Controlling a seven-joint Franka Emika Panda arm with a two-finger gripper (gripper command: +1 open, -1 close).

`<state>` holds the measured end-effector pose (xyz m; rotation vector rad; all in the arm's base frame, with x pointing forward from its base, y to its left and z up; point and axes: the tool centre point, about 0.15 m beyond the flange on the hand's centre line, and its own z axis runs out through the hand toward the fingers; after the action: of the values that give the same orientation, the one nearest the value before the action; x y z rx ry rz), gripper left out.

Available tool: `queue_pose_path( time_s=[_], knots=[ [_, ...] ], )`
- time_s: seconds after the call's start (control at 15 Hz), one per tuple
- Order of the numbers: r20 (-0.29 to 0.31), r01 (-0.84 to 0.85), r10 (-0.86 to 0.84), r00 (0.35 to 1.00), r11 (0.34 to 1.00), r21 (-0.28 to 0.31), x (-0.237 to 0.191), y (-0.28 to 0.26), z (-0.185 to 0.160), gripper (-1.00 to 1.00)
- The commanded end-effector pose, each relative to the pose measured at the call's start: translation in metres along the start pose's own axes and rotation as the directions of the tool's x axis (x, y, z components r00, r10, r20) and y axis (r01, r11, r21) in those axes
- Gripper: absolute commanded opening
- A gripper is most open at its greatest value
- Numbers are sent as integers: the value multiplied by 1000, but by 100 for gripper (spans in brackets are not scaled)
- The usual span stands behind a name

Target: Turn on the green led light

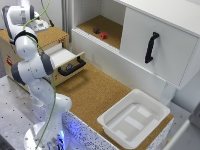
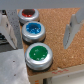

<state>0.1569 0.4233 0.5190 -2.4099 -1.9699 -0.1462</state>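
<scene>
Standing at the exterior view's left, the white arm (image 1: 37, 75) bends over a cork-topped box (image 1: 50, 36) beside an open drawer (image 1: 67, 62); its gripper is hidden there. A white tray (image 1: 134, 117) sits on the cork counter (image 1: 92, 92).

From the wrist, the gripper (image 2: 40, 27) hangs wide open, empty, over three buttons: green button (image 2: 39, 54) nearest the box's edge, blue button (image 2: 33, 30) beside it, red button (image 2: 29, 14) beyond.

Green button (image 2: 39, 53) — round, metal-rimmed, beside blue.
</scene>
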Motion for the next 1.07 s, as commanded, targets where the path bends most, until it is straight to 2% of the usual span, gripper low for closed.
queue_pose_path(
  time_s=[0.0,0.13,0.33,0.6,1.0],
  knots=[
    [92,-52,50,994,998,22,17,-14,-2,-100],
    [82,-50,50,995,999,-2,18,-19,2,-100],
    [61,-61,60,996,998,6,19,-22,8,-100],
    [66,-82,80,995,996,20,20,-23,36,-100],
    [45,-169,168,985,986,-1,34,-3,62,-100]
  ],
)
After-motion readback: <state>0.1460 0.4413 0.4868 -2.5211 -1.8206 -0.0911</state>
